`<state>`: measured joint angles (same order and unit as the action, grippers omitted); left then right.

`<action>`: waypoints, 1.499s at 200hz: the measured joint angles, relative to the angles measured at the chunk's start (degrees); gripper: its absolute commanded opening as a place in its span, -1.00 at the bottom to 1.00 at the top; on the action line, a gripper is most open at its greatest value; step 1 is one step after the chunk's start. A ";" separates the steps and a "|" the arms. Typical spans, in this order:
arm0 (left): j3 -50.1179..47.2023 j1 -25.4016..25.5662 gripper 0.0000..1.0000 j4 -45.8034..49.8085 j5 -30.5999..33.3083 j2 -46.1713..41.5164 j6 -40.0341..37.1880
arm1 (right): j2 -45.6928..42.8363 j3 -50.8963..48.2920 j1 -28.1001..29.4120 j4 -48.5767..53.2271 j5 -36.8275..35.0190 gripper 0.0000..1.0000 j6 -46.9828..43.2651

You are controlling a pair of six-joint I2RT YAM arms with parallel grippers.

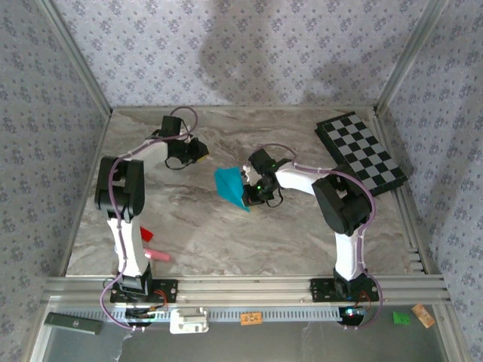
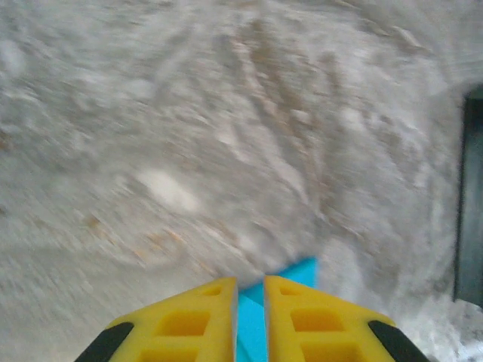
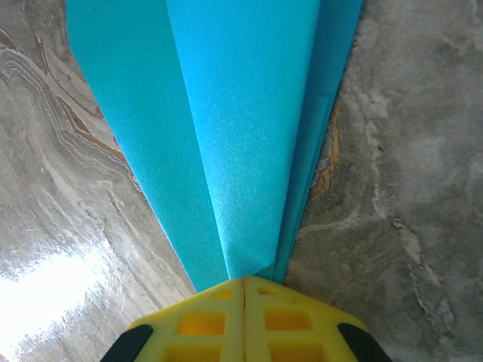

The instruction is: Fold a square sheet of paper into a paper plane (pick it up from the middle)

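Note:
The cyan-blue paper plane [image 1: 229, 185] lies on the marble table as a folded wedge with long creases, wide at the far end and narrowing to a point. My right gripper [image 1: 250, 191] is shut on that narrow end; in the right wrist view the layers [image 3: 241, 113] run into the closed yellow jaws [image 3: 244, 280]. My left gripper [image 1: 202, 153] hovers just up-left of the paper, apart from it. In the blurred left wrist view its jaws [image 2: 250, 280] stand a narrow slit apart, with a cyan corner [image 2: 303, 270] showing past them.
A black-and-white checkered board [image 1: 361, 151] lies at the back right. A small red object [image 1: 146, 234] and a pink one [image 1: 157, 256] sit by the left arm's base. Patterned walls close in the table [image 1: 249, 241] on three sides.

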<state>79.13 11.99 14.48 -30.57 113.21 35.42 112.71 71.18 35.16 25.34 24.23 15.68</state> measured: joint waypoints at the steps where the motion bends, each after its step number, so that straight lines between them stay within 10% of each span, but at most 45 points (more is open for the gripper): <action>1: -0.35 0.22 -0.65 -0.09 -0.02 -0.57 0.09 | 0.00 0.00 0.00 0.00 0.00 -0.86 0.00; 84: -9.09 12.83 -0.76 -4.17 0.42 -2.89 4.70 | -0.35 -1.14 -0.72 -1.66 1.77 -0.86 1.01; 300: -4.92 12.22 -0.85 -1.99 3.43 4.66 0.98 | 5.20 7.50 -1.09 -7.54 1.49 -0.92 12.41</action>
<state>74.22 24.21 12.49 -27.14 117.86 36.40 117.91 78.67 34.06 17.80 25.71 28.10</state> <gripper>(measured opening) 0.077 0.054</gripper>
